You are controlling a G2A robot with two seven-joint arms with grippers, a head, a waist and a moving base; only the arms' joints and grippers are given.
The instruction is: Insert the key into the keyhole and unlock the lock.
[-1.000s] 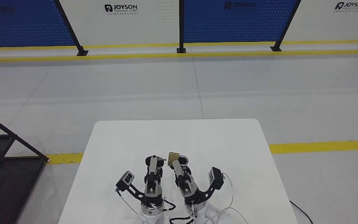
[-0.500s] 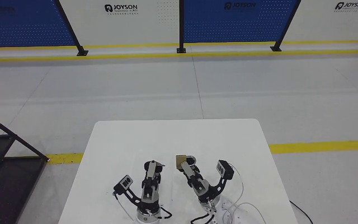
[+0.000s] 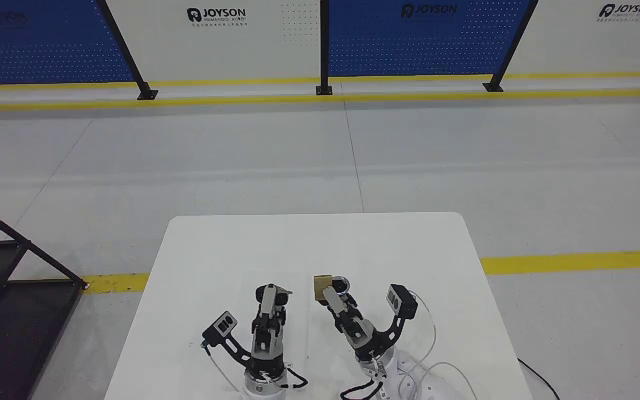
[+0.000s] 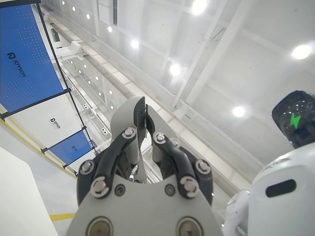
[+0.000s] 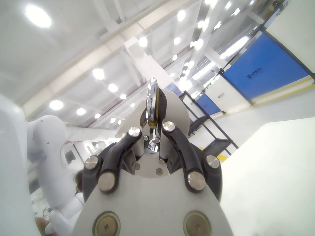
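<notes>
Two grips above the white bench (image 3: 400, 260): the right pincer (image 5: 155, 109) clamps a brass padlock (image 5: 151, 92); the left pincer (image 4: 144, 114) presses together on a thin key (image 4: 147, 121).

Fence panels (image 3: 215, 45) bear a printed company logo.

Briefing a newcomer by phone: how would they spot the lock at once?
Above the white table, two arms point upward. The lock is clamped in the right gripper's fingers: a small brass block with a shiny shackle, whereas the left gripper pinches a thin key.
</notes>
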